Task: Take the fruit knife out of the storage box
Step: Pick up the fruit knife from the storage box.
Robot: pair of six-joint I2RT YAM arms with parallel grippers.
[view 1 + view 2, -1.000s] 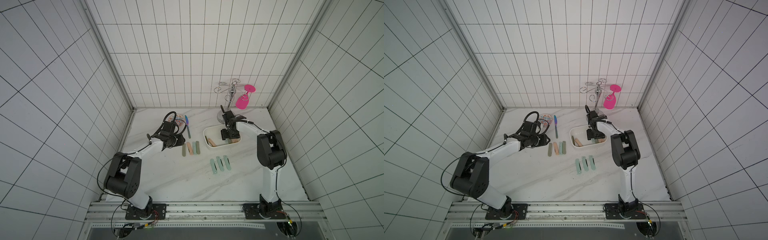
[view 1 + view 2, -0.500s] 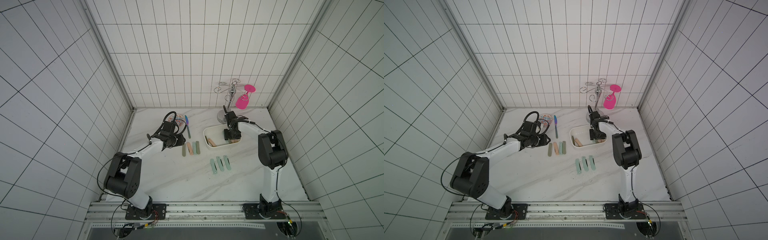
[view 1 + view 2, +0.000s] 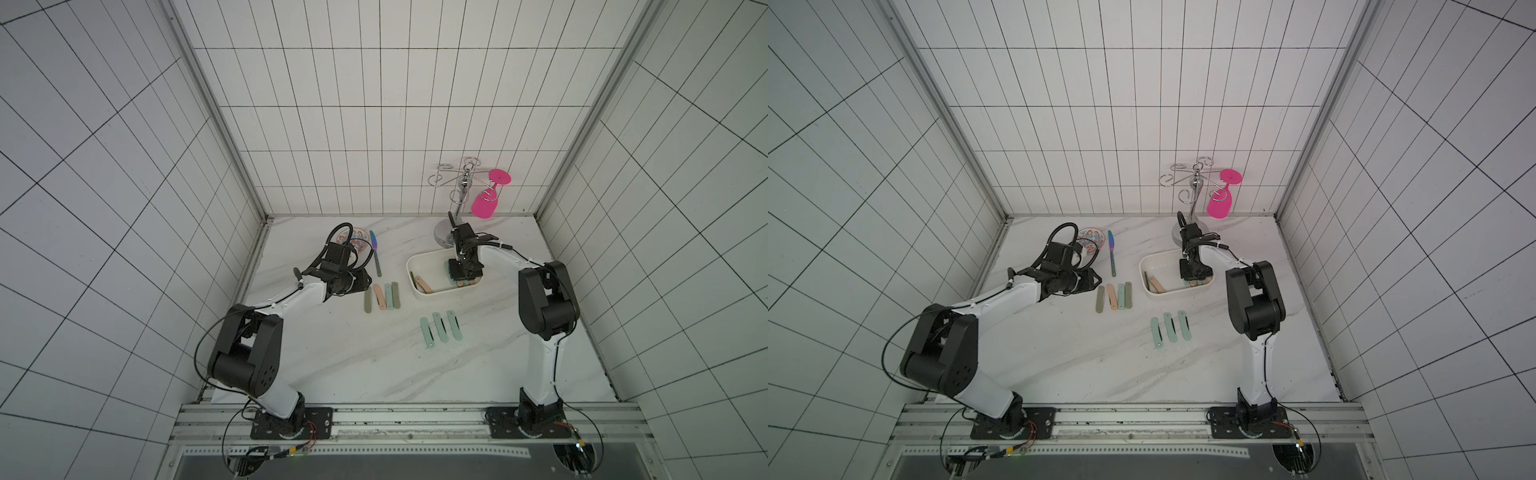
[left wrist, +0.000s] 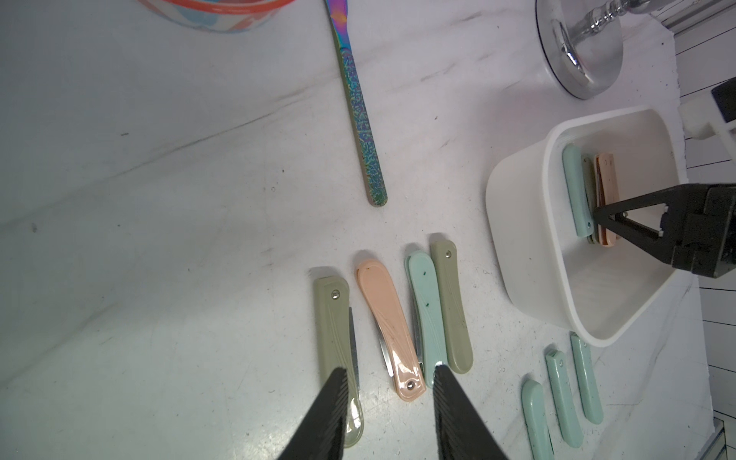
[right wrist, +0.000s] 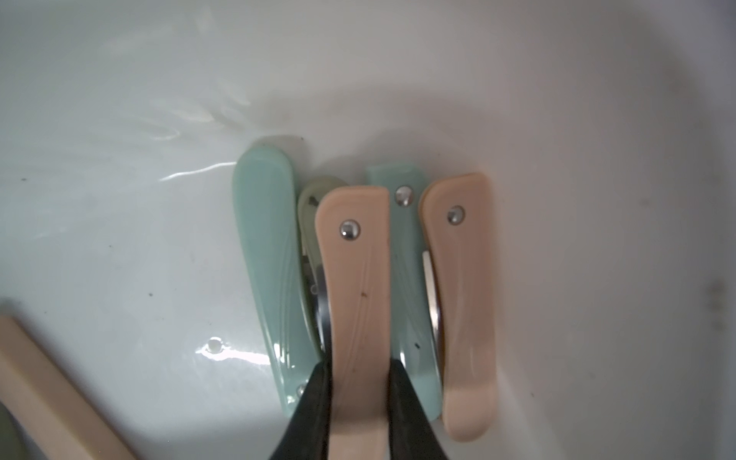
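Four neighbours (image 5: 263,259) crowd the peach knife (image 5: 354,278) that the right gripper (image 5: 358,366) pinches by the box (image 5: 119,99) wall, so lifting might drag them up; left gripper (image 4: 389,370) just gapes, empty.

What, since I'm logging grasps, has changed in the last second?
The right gripper closed its fingers on the peach fruit knife inside the storage box; it is not lifted yet. The left gripper, open, the knives on the table and the box stayed put.

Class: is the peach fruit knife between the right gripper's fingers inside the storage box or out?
Inside. The peach fruit knife lies atop other knives on the storage box floor, the right gripper pinching it.
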